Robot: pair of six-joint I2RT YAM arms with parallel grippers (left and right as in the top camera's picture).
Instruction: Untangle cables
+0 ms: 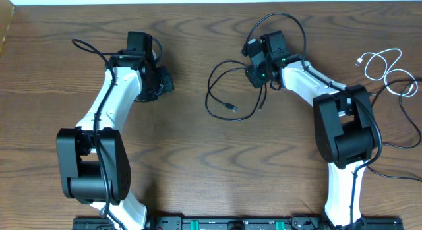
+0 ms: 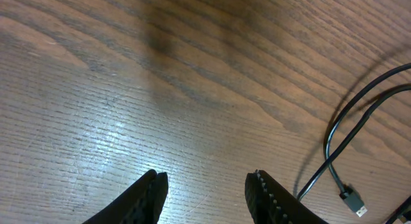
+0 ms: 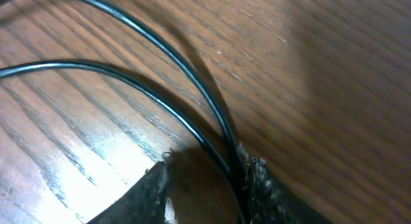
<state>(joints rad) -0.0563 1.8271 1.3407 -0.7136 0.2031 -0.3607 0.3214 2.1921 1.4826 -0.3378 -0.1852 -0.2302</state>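
Right gripper (image 3: 209, 166), jaws apart, straddles two black cable strands (image 3: 221, 115); left gripper (image 2: 207, 179) spread, empty; one white cable (image 1: 377, 55) apart

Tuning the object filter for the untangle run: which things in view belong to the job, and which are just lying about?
Job:
- black cables, strands passing between the right gripper fingers
- white cable, lying apart, far right
- left gripper, open, empty

Lying about:
- thick black cord by the right arm's base
- wooden table
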